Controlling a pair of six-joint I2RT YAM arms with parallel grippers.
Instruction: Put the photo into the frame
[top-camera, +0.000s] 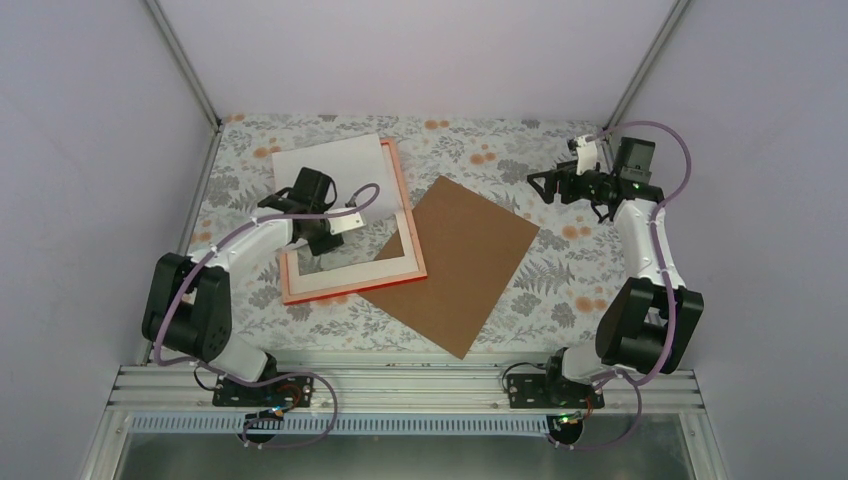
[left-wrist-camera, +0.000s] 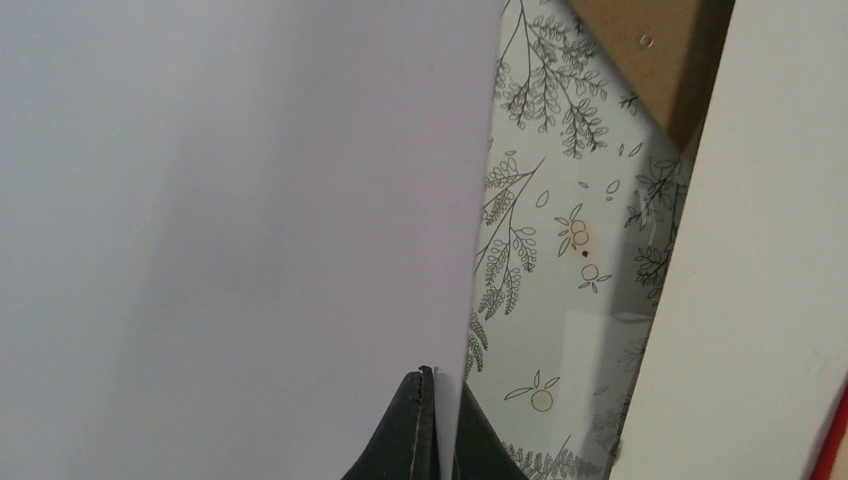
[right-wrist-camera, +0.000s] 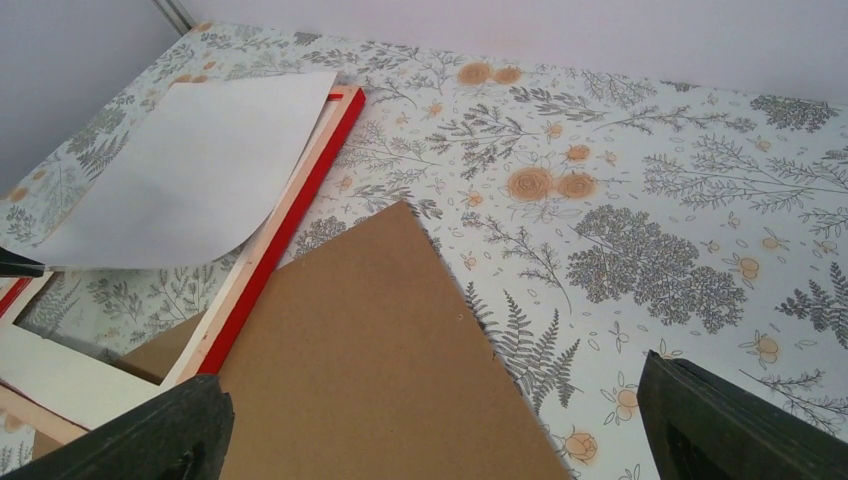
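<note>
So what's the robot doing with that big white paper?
That paper is the photo, white back facing up. The left gripper is shut on its edge and holds it over the far part of the red frame, which lies flat on the table. The right gripper is open, holding nothing, off to the right. The brown backing board lies at the frame's near right corner. The photo is not in the frame yet.

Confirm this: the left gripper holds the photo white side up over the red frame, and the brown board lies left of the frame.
Wrong side: the brown board lies right of the frame, as the top external view shows. The left gripper does hold the photo white side up over it.
</note>
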